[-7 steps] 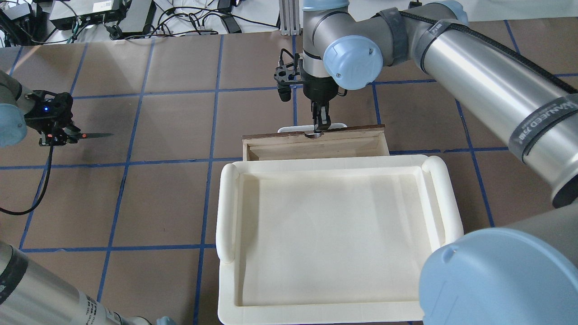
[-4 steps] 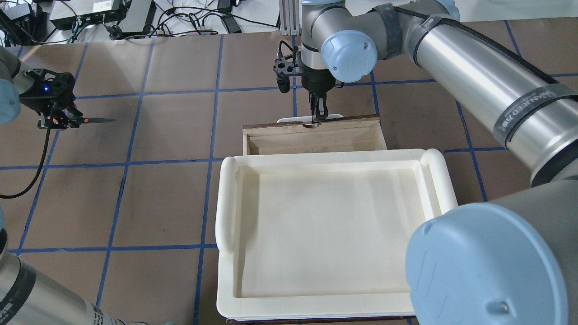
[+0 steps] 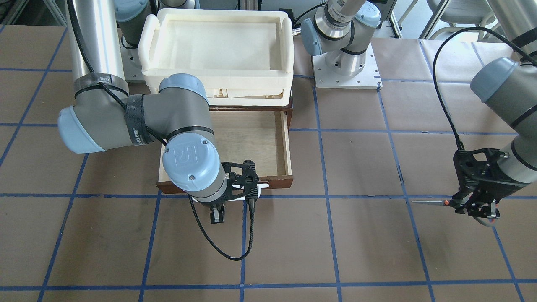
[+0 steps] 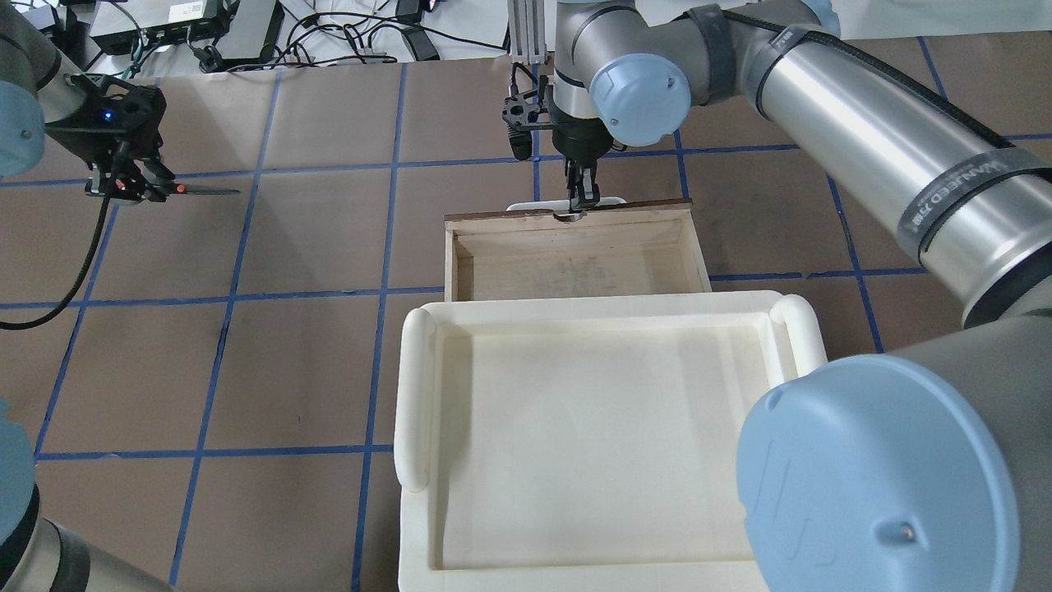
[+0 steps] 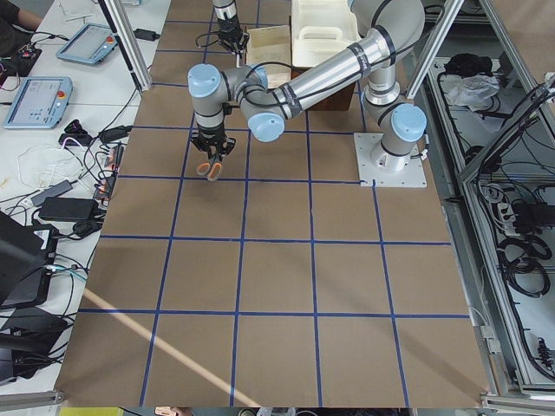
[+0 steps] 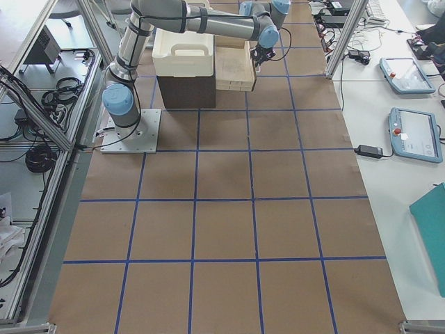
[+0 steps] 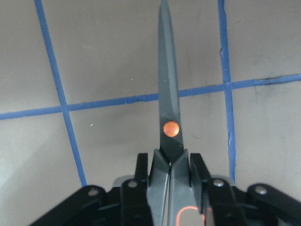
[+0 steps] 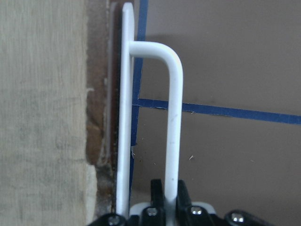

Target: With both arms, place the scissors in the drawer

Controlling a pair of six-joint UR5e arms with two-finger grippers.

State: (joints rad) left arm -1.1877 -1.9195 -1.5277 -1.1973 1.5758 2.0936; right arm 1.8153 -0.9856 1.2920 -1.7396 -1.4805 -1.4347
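Observation:
The scissors point(image 4: 201, 191) are in my left gripper point(image 4: 131, 179), which is shut on their grey and orange handles. They hang above the table at the far left with the blades pointing right. The left wrist view shows the closed blades and orange pivot dot point(image 7: 170, 128). In the front view the scissors point(image 3: 430, 202) are at the right. The drawer point(image 4: 575, 265) stands pulled open with its pale inside bare; it also shows in the front view point(image 3: 251, 140). My right gripper point(image 4: 579, 204) is shut on the drawer's white bar handle point(image 8: 173, 117).
A cream-white plastic tray point(image 4: 417, 386) sits on top of the dark cabinet point(image 6: 184, 90) that the drawer slides out of. The brown table has a blue tape grid. Cables and electronics point(image 4: 164, 25) lie beyond the far edge.
The right gripper has drawn the drawer farther out, so more of its inside shows. The left gripper has carried the scissors away from the robot and slightly right.

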